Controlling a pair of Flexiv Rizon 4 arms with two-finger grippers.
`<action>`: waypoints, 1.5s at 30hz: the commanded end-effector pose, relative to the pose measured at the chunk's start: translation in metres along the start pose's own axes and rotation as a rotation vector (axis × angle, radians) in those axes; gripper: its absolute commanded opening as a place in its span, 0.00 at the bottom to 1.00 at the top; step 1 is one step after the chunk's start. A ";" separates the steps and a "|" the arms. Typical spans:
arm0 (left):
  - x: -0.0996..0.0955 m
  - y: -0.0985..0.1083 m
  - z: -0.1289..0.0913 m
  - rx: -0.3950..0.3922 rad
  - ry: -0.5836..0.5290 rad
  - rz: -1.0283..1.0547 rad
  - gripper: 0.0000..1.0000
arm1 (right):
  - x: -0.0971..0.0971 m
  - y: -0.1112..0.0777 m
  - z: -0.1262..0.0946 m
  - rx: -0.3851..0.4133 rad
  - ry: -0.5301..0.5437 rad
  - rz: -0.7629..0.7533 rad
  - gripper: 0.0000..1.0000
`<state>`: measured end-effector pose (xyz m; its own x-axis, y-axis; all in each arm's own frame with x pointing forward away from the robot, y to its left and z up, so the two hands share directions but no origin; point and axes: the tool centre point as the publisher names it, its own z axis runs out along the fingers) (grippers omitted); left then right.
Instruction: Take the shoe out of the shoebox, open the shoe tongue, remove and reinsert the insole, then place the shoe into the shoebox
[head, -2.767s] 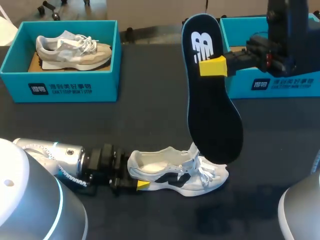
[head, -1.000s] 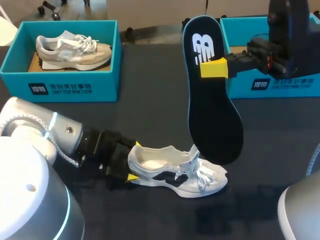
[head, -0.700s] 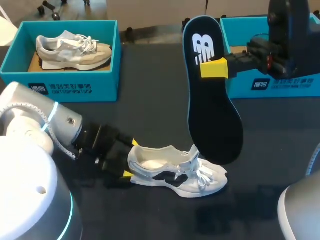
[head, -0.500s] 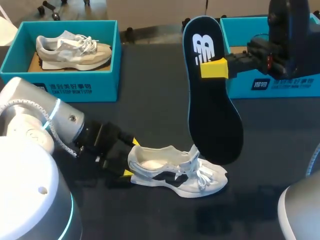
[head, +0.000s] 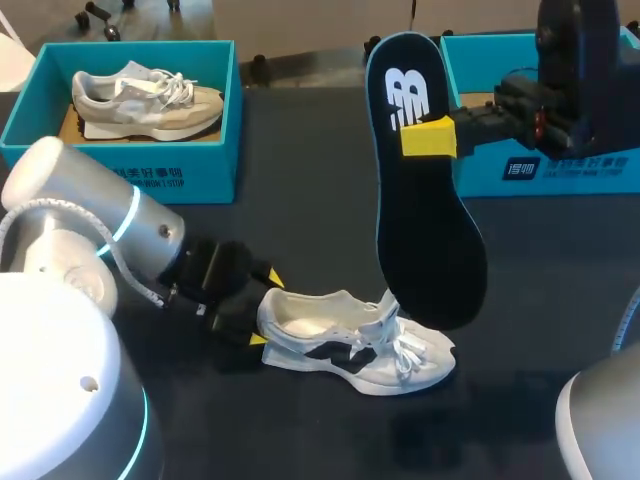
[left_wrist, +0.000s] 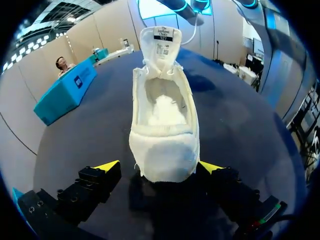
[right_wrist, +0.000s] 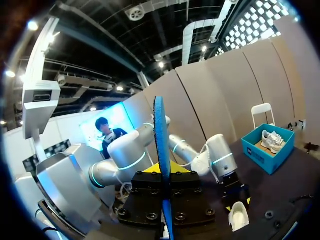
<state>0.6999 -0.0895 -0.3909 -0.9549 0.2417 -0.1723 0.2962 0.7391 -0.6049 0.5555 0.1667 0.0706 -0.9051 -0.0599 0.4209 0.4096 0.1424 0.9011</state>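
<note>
White sneaker (head: 350, 345) laid on the table (head: 300, 220), insole (head: 425, 230) held above it.
The sneaker is seen empty inside, tongue raised, its heel flanked by the open left end effector (left_wrist: 160, 165). The black, blue-edged insole is clamped upright by the right end effector (head: 428, 136).

Head view, centre right: the insole (head: 425, 190) covers the upper end of the shoe (head: 340, 345) and the near-left corner of the right shoebox (head: 560, 165). The right arm (head: 585, 70) also masks that box, and the frame's right edge cuts it off. The right gripper (head: 430, 136) shows one yellow tip; the other is behind the insole. Left wrist view: the raised tongue (left_wrist: 161, 42) hides the shoe's toe. Right wrist view: the shoe is too small for detail.
</note>
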 end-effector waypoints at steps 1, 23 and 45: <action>0.005 -0.006 -0.003 -0.172 -0.028 0.060 1.00 | -0.003 0.004 0.004 0.008 0.003 0.002 0.00; 0.009 -0.012 -0.020 -0.450 0.104 0.035 1.00 | -0.003 0.004 0.004 0.008 0.003 0.002 0.00; 0.005 -0.053 -0.047 -0.447 0.128 -0.005 1.00 | -0.003 0.004 0.004 0.008 0.003 0.002 0.00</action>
<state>0.6817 -0.1027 -0.3385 -0.9556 0.2885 -0.0592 0.2945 0.9324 -0.2097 0.5556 0.1666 0.0711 -0.9051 -0.0597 0.4211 0.4096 0.1436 0.9009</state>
